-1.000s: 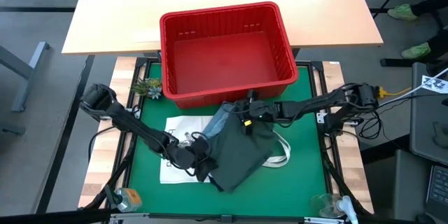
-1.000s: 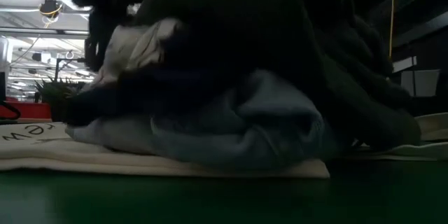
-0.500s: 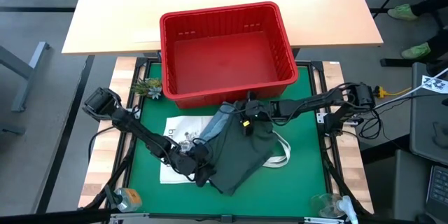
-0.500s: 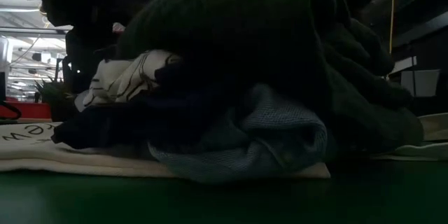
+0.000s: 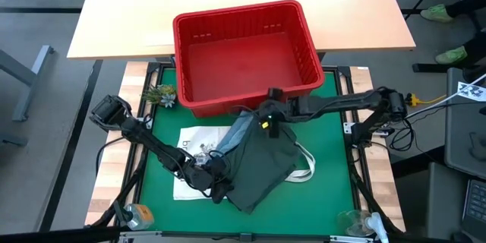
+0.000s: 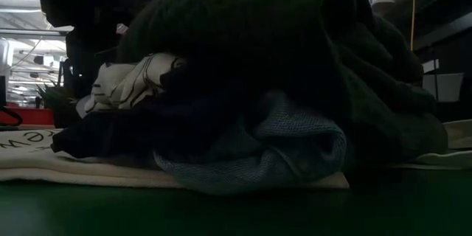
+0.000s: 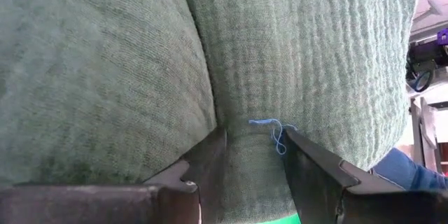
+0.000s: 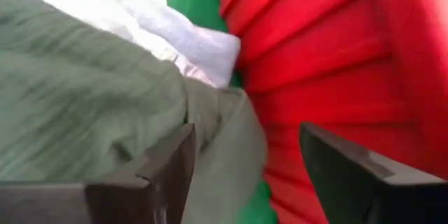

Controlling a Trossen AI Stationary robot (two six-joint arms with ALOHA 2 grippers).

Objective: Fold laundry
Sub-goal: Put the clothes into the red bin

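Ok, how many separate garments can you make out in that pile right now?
4. Olive green garment on top; navy one beneath it; light blue denim at the bottom front; white leaf-print piece tucked beside the olive one. More may be hidden underneath.

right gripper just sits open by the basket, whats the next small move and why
Probably lift the right gripper clear of the olive garment: its jaws stand open beside the red basket, with the cloth's edge lying loose between them. The left gripper pinches the garment's other side and could hold it.

The left gripper [image 5: 216,184] sits low at the near left, fingers clamped; the right gripper [image 5: 267,118] reaches in farther back, fingers spread.
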